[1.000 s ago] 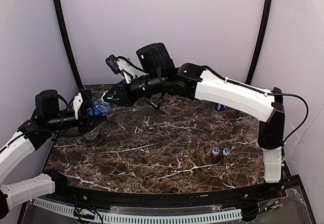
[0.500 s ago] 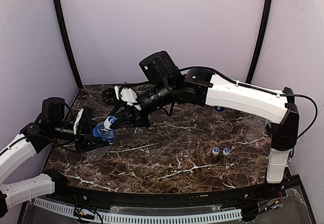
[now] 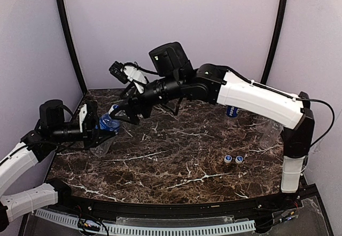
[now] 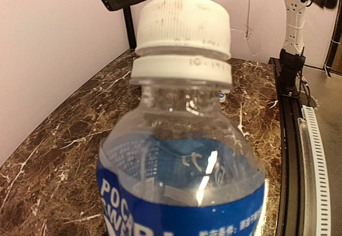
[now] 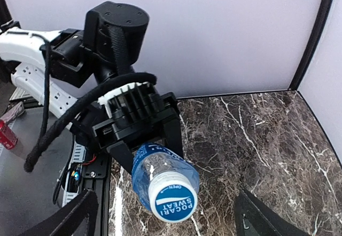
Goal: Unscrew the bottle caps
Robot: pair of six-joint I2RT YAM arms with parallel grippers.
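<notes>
My left gripper (image 3: 99, 126) is shut on a clear bottle (image 3: 108, 123) with a dark blue label, held above the table's left side. In the left wrist view the bottle (image 4: 181, 172) fills the frame and hides my own fingers; its white cap (image 4: 183, 26) sits on the neck. In the right wrist view the cap (image 5: 172, 201) with its blue top faces the camera. My right gripper (image 5: 165, 193) stands open, one finger on each side of the cap and apart from it. The left gripper's black fingers (image 5: 175, 134) clamp the bottle's body.
Two loose caps (image 3: 228, 159) (image 3: 239, 159) lie on the marble table (image 3: 176, 166) at the right. A blue-labelled bottle (image 3: 231, 111) stands behind the right arm, and a clear bottle (image 3: 269, 130) farther right. The held bottle's clear lower part shows below the left gripper.
My right gripper was shut on the cap and has now opened. Both arms have lifted the bottle end a little up and back.
</notes>
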